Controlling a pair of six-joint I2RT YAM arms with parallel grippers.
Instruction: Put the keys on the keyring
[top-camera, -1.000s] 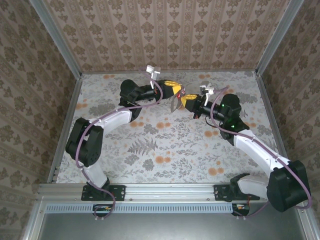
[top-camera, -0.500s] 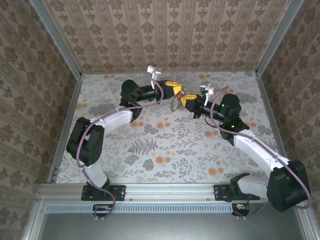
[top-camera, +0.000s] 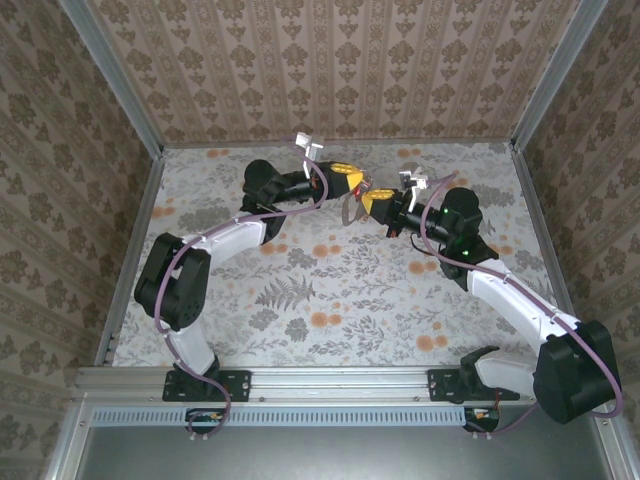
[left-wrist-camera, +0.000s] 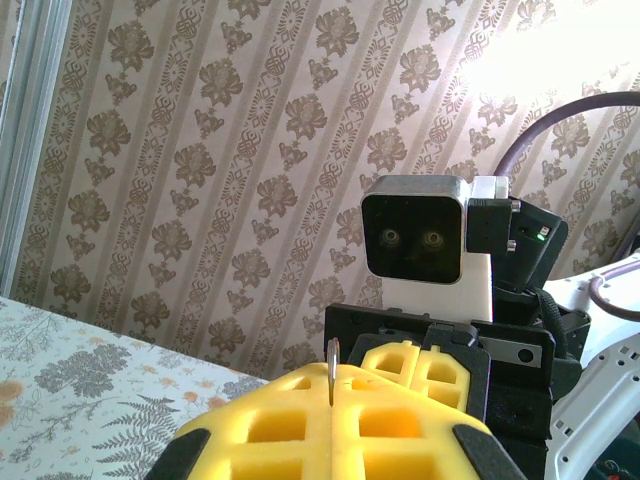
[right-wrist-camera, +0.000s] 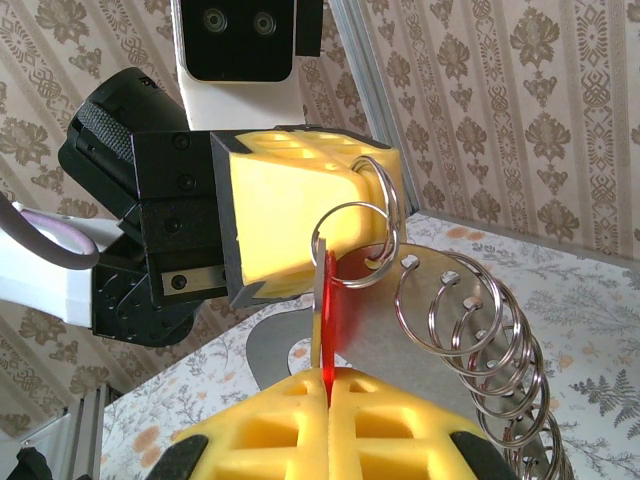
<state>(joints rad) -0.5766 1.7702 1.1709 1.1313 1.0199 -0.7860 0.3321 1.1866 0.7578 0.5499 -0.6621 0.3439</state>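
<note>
Threading step, mid-air: left gripper (left-wrist-camera: 331, 405) clamped shut on the keyring (right-wrist-camera: 372, 215), right gripper (right-wrist-camera: 328, 388) pinching the red-ended key (right-wrist-camera: 327, 300) right at its ring. Next up is probably working the key onto the coil.

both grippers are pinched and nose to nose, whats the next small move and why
Probably ease the right gripper slightly toward the left gripper, both kept shut, to feed the red key into the keyring. The key stands upright in the right pinch, its top at the ring wire that the left gripper holds.
</note>
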